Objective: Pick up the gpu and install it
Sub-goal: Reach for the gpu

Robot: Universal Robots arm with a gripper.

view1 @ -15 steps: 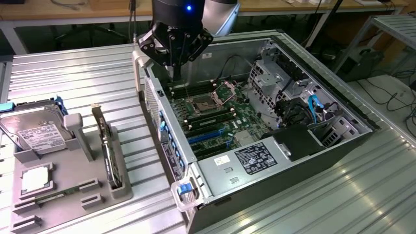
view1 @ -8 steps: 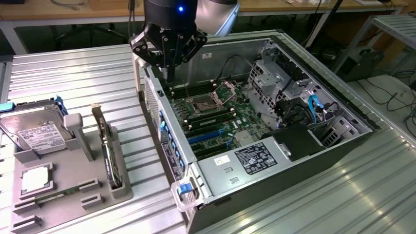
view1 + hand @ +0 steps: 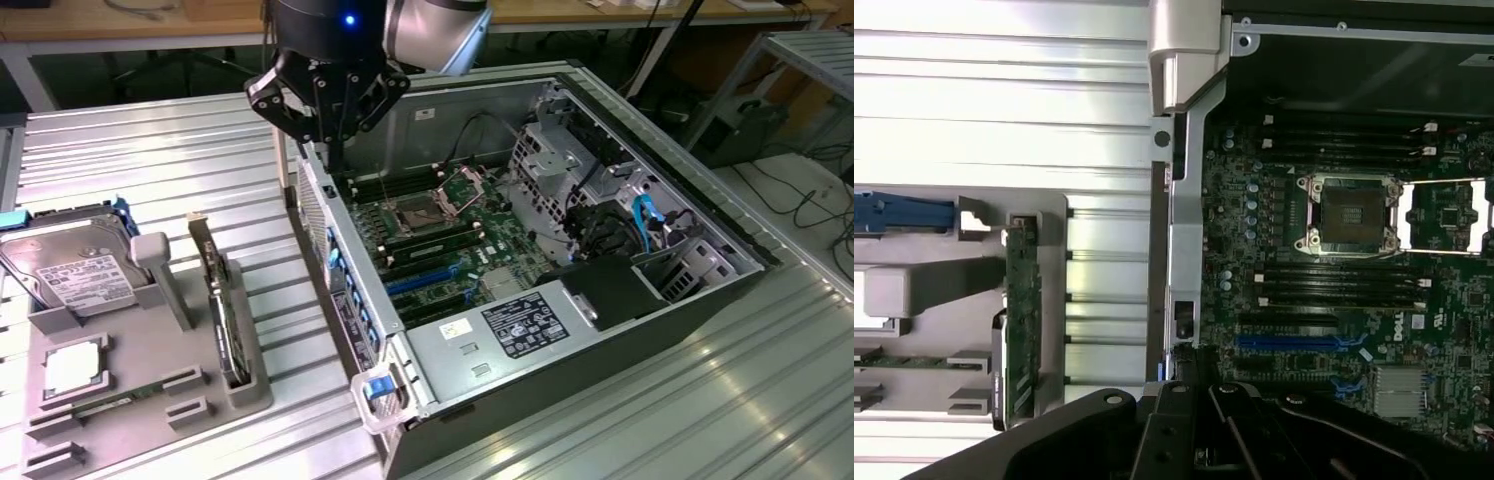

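Observation:
The gpu [image 3: 214,290] is a thin green card standing on edge in a slot of the grey holder [image 3: 147,400], at the exterior view's left. In the wrist view the gpu [image 3: 1022,310] shows edge-on, apart from the gripper. My gripper [image 3: 334,148] hangs above the open computer case's left wall, by the motherboard's CPU socket [image 3: 424,212]. Its fingers are shut together with nothing between them. In the wrist view the gripper [image 3: 1197,375] sits over the case wall [image 3: 1176,230], with the motherboard [image 3: 1334,300] and a blue slot [image 3: 1289,342] beside it.
A silver hard drive [image 3: 74,270] and a square CPU chip [image 3: 74,365] also rest in the grey holder. The case lies on a ribbed metal table [image 3: 174,160], with cables, drive cages [image 3: 561,150] and a labelled cover [image 3: 527,325] inside.

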